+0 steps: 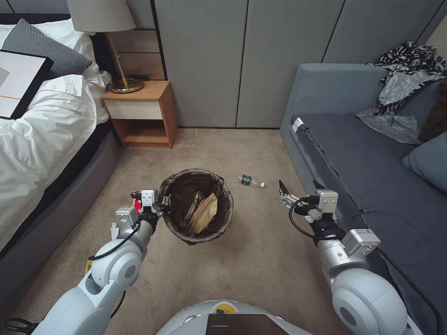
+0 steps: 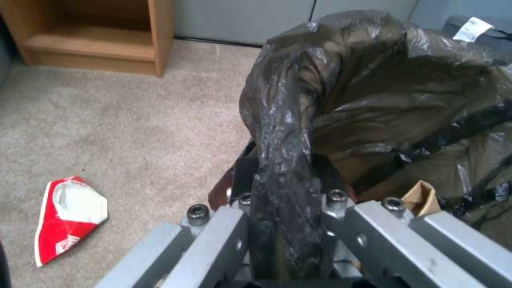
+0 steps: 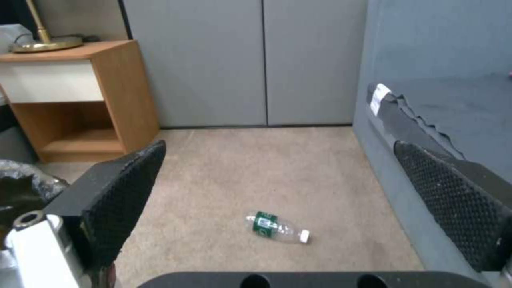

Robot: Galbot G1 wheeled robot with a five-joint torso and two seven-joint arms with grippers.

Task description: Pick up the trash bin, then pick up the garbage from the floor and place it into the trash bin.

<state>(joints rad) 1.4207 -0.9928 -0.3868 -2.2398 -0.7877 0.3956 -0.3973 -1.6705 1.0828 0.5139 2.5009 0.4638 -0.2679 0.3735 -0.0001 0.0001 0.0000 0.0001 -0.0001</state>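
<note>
Beige carpet (image 1: 260, 242) runs between a bed (image 1: 42, 139) at the left and a grey sofa (image 1: 372, 177) at the right. At centre frame the left gripper (image 1: 163, 204) is clamped on the bagged rim of the trash bin (image 1: 196, 205), which holds a brown paper bag (image 1: 205, 214) and wrappers. The left wrist view adds a crushed red-and-white cup (image 2: 67, 218) on the carpet at its lower left. The right gripper (image 1: 298, 191), fingers (image 3: 125, 196) spread apart, hovers to the right of a small bottle (image 3: 277, 228).

Wooden nightstand (image 1: 142, 114) with brass lamp (image 1: 122, 70), white bed (image 1: 42, 125), grey sofa (image 1: 372, 167)
</note>
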